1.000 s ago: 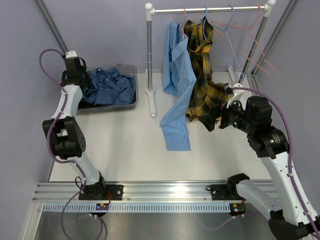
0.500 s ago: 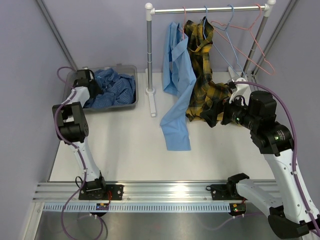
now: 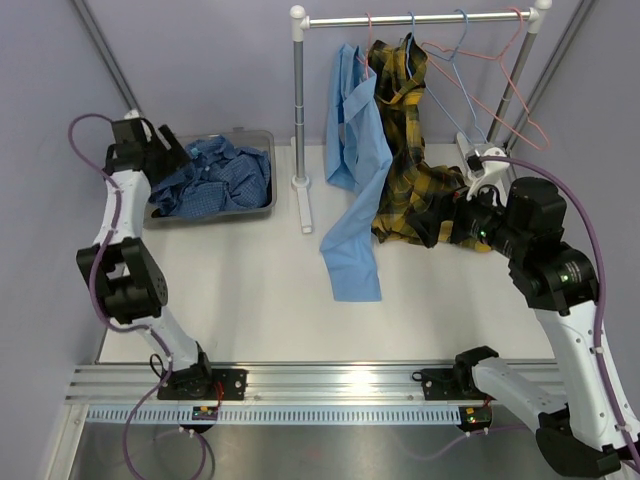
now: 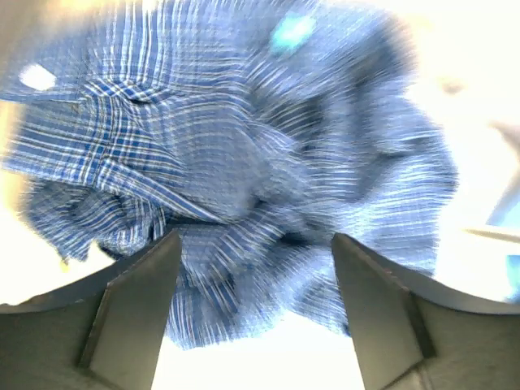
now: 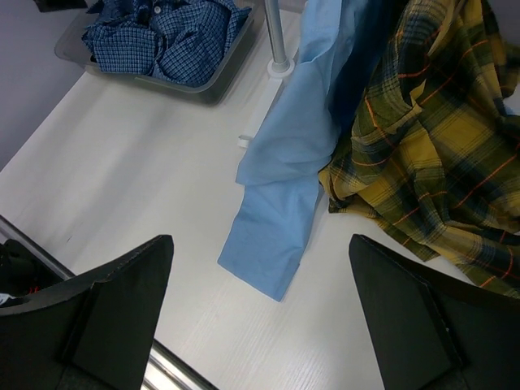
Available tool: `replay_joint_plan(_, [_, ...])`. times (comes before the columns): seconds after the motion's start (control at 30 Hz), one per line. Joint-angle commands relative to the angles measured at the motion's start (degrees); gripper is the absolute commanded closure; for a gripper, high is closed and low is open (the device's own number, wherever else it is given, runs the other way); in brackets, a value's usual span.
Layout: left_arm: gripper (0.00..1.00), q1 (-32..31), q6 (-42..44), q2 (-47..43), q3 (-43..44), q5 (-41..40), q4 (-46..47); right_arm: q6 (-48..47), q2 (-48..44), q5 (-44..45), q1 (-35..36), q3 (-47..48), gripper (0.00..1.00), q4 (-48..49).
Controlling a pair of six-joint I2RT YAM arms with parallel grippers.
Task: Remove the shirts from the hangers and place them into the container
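The dark blue check shirt lies crumpled in the grey container at the back left. My left gripper hovers at the tub's left end, open, with the check shirt just beyond its empty fingers. A light blue shirt and a yellow-and-black plaid shirt hang on hangers from the rail, with their tails on the table. My right gripper is open beside the plaid shirt's lower hem. In the right wrist view it looks down on the blue tail.
Empty pink and light blue wire hangers hang at the right end of the silver rail. The rail's left post and foot stand between the container and the hanging shirts. Purple walls close in on both sides.
My left gripper has opened and let go of the check shirt, which now rests in the container. The left arm has swung back to the tub's left end. My right arm has shifted slightly.
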Motion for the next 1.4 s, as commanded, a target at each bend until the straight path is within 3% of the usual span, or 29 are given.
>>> replay_joint_plan(0.0, [0.13,0.0,4.4,-13.2,5.4,0.1,-3.9,-1.2,-2.0,3.0,0.7,3.5,0.01,-0.7])
replay_joint_plan(0.1, [0.01,0.0,6.8,-19.8,4.3,0.8,-7.0,-0.4,-3.3,8.0,0.7,4.7,0.0,-1.3])
replay_joint_plan(0.33, [0.01,0.0,10.8,-47.2,-5.1,0.1,-11.2,0.9,-7.0,27.6,0.7,9.4,0.0,-3.0])
replay_joint_plan(0.43, [0.01,-0.3,13.0,-53.1,-5.0,-0.9,-15.5,1.3,-7.3,34.9,2.0,11.9,0.0,-2.8])
replay_joint_plan(0.57, [0.01,-5.8,15.4,-61.9,-4.3,-3.4,-20.1,-0.7,-7.6,38.1,3.8,13.5,0.0,-1.3])
replay_joint_plan(0.73, [0.01,-13.4,15.6,-67.8,-6.6,-11.4,-23.9,-2.7,-10.6,40.1,4.4,12.3,0.01,1.2])
replay_joint_plan(1.0, [0.01,-17.8,10.8,-71.9,-9.3,-14.1,-24.6,-6.9,-17.2,41.2,4.4,9.9,0.0,4.8])
replay_joint_plan(1.37, [0.01,-20.7,9.0,-74.5,-9.9,-18.8,-25.9,-8.8,-19.1,40.8,4.4,10.3,0.01,4.6])
